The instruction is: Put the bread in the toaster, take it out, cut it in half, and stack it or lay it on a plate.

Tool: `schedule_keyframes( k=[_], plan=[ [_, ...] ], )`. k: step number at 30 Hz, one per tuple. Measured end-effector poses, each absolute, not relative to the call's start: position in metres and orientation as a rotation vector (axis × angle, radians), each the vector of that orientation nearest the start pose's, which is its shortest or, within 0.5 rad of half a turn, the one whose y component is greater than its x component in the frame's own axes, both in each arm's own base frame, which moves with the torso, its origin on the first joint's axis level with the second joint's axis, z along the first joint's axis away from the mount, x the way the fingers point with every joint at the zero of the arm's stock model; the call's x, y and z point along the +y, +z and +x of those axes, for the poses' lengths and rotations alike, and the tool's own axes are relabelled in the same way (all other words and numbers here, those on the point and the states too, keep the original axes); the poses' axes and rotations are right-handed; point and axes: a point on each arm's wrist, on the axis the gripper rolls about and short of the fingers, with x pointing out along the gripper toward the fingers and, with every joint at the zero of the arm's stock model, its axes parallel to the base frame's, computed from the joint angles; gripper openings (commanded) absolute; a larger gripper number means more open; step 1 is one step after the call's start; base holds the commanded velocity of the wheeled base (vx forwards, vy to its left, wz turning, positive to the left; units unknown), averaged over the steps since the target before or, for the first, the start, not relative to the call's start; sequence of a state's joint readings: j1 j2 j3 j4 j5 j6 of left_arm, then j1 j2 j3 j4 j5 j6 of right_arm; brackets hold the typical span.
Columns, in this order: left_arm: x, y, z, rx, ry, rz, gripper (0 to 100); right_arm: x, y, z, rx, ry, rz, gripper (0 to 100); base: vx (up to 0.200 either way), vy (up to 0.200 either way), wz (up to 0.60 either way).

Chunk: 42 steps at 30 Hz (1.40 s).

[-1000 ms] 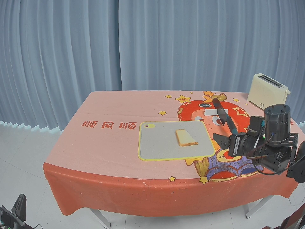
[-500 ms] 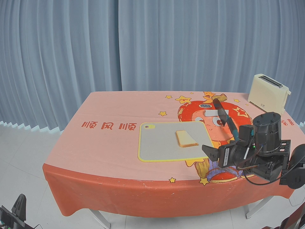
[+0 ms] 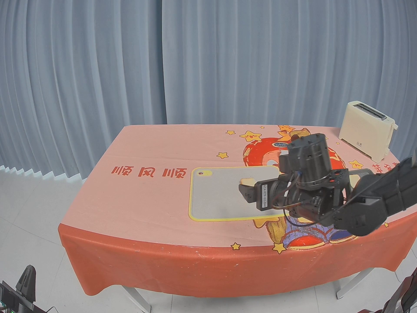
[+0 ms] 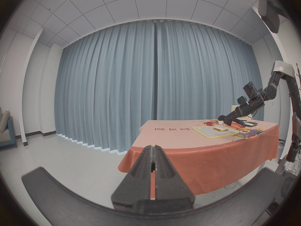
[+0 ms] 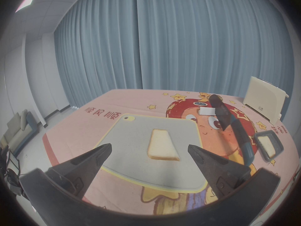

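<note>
One flat bread slice [image 5: 163,144] on the cutting board [image 5: 125,142] may be shoved, not pinched, if the wide-open right tool [image 5: 149,147] closes too high.

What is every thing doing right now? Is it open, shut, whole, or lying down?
Pale bread slice: already cut, flat on the grey yellow-edged cutting board.
Cream toaster: upright, nothing sticking out.
Black-bladed knife: lying on the tablecloth, unheld.
Small dark tray: holds one bread piece.
Right gripper: open, empty, facing the slice.
Left gripper: shut, empty, off the table.
</note>
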<state>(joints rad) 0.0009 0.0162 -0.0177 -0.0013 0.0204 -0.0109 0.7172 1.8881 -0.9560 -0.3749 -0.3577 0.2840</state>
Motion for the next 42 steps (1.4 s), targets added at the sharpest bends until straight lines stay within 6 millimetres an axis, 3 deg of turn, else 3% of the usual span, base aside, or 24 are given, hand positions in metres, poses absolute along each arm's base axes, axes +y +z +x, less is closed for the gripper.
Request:
schedule_keyframes(
  k=[10,25,42],
  plan=[
    [0.0,0.081,-0.023,-0.003,0.021,-0.01,0,0.248,0.123,0.293,0.561,0.277,-0.043,100,0.0,0.0,0.0],
    [0.0,0.081,-0.023,-0.003,0.023,-0.013,0,0.258,0.102,0.317,0.577,0.253,-0.032,100,0.0,0.0,0.0],
    [0.0,0.081,-0.023,-0.003,0.023,-0.013,0,0.275,0.088,0.311,0.6,0.283,-0.059,100,0.0,0.0,0.0]
  ],
)
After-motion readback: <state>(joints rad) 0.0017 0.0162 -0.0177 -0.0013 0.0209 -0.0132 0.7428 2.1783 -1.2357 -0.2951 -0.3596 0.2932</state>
